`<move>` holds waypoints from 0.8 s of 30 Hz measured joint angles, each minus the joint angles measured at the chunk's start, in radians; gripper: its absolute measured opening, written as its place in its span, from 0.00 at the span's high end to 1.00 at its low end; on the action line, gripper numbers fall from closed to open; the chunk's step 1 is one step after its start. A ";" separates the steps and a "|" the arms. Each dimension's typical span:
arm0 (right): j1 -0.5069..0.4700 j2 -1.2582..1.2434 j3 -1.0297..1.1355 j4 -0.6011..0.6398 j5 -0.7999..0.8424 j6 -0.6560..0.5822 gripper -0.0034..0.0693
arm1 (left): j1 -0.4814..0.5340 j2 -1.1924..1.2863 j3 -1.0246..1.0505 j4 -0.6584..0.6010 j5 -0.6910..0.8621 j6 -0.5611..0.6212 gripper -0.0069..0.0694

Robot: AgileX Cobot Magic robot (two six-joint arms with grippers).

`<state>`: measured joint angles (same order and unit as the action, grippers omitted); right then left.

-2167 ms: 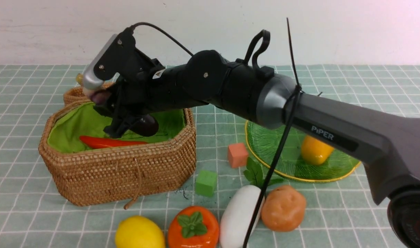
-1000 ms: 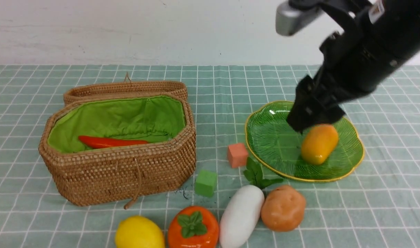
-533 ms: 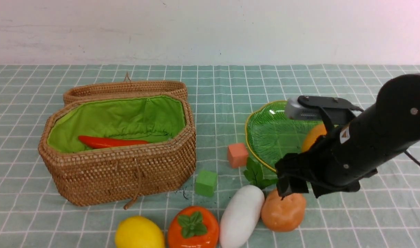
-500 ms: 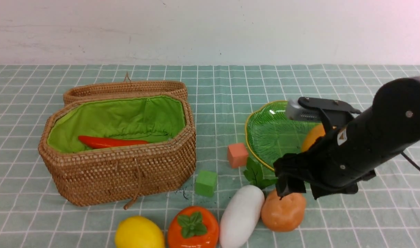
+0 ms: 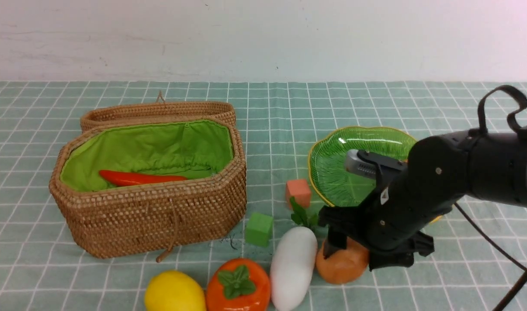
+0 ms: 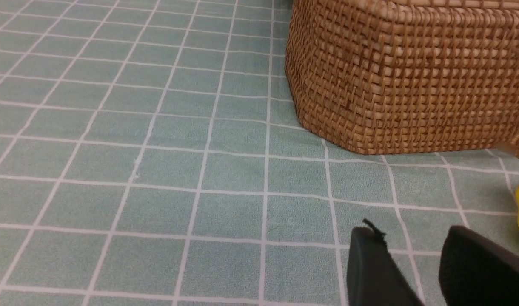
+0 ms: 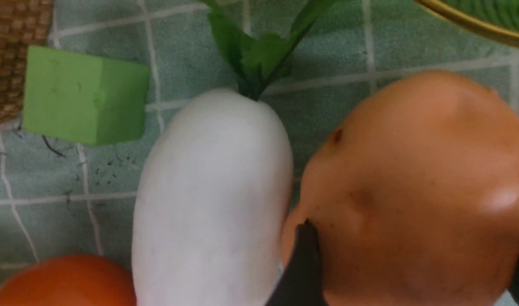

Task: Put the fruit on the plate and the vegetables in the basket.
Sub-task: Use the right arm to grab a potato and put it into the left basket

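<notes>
Right gripper (image 5: 358, 258) is down over the potato (image 5: 339, 270), which sits on the surface off the basket's (image 5: 160, 216) front right corner, just past the radish (image 5: 291, 268). Its fingers (image 7: 304, 263) are spread wide either side of the potato, not clamped as far as anyone can tell, and one is wedged in the tight gap next to the radish. Best bet is probably to sink a touch lower to catch the widest part, squeeze slowly and lift straight up so the radish doesn't roll. Then it can swing over the basket and drop the potato by the chili pepper (image 5: 138, 178). Left gripper (image 6: 412, 255) hangs low near the basket's left corner, fingers part open and empty.
</notes>
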<state>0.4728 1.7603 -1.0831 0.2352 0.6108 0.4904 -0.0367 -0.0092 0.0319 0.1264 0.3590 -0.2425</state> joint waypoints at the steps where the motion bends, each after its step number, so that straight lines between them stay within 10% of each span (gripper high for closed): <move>1: 0.001 0.014 -0.003 0.019 -0.008 0.000 0.14 | 0.000 0.000 0.000 0.000 0.000 0.000 0.60; 24: -0.003 -0.033 0.011 -0.064 0.072 -0.141 0.18 | 0.000 0.000 0.000 0.000 0.000 0.000 0.60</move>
<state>0.4698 1.7268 -1.0725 0.1714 0.6828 0.3489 -0.0367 -0.0092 0.0319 0.1264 0.3590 -0.2425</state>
